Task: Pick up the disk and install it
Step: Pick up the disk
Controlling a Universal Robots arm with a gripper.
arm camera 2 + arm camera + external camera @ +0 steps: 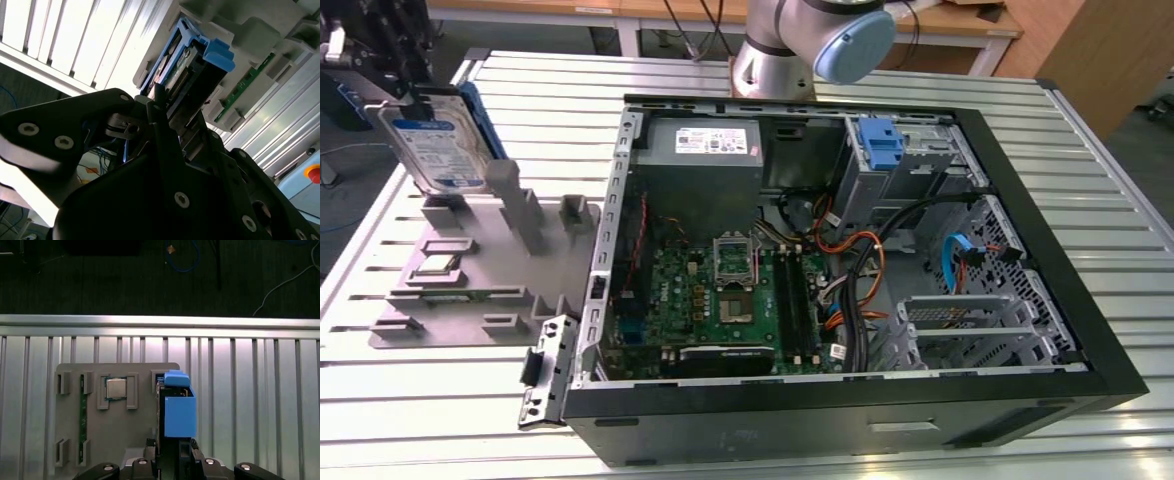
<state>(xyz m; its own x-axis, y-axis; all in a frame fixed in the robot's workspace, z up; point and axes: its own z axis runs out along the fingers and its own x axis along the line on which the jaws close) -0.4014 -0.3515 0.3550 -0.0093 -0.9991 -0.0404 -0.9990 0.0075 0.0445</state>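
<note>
My tool (172, 450) pinches the disk (438, 145) across its flat faces, upright at the grey holder (467, 290) on the bench (440, 420), exterior view's left. Likely stiff, heavyish, shock-sensitive; metal body grips safer than blue rails.

The room light is bright and even, coming from overhead. In the second wrist view the table (75, 40) glares nearly white and the gripper (170, 112) shows as a dark silhouette. Soft shadow fills the case (1107, 330). The floor (100, 280) lies dim.
</note>
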